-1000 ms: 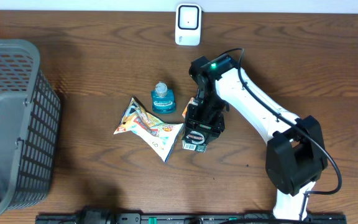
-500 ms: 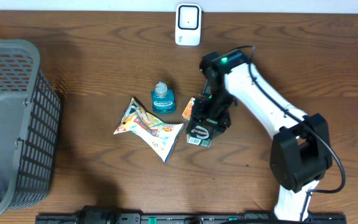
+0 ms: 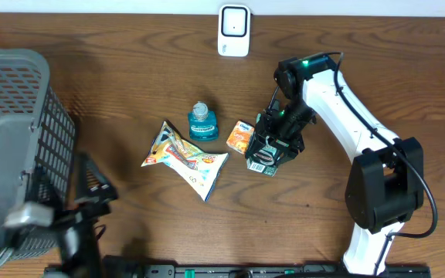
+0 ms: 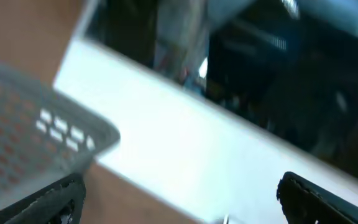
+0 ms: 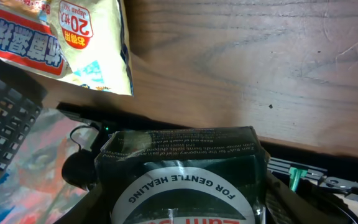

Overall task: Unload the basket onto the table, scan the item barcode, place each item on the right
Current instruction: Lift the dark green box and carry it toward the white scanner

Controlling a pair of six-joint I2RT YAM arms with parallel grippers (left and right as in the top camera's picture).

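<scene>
In the overhead view, the right claw [image 3: 278,141] is clenched on the dark green box [image 3: 269,156] right of centre, just right of the small orange carton [image 3: 240,137]. The white scanner [image 3: 233,31] sits well apart at the top edge of the wooden surface [image 3: 130,85]. The blue bottle [image 3: 202,122] and snack bag [image 3: 184,158] lie left of the carton. The left claw [image 4: 185,202] is released with its jaws spread wide, blurred at lower left beside the grey basket [image 3: 14,147].
</scene>
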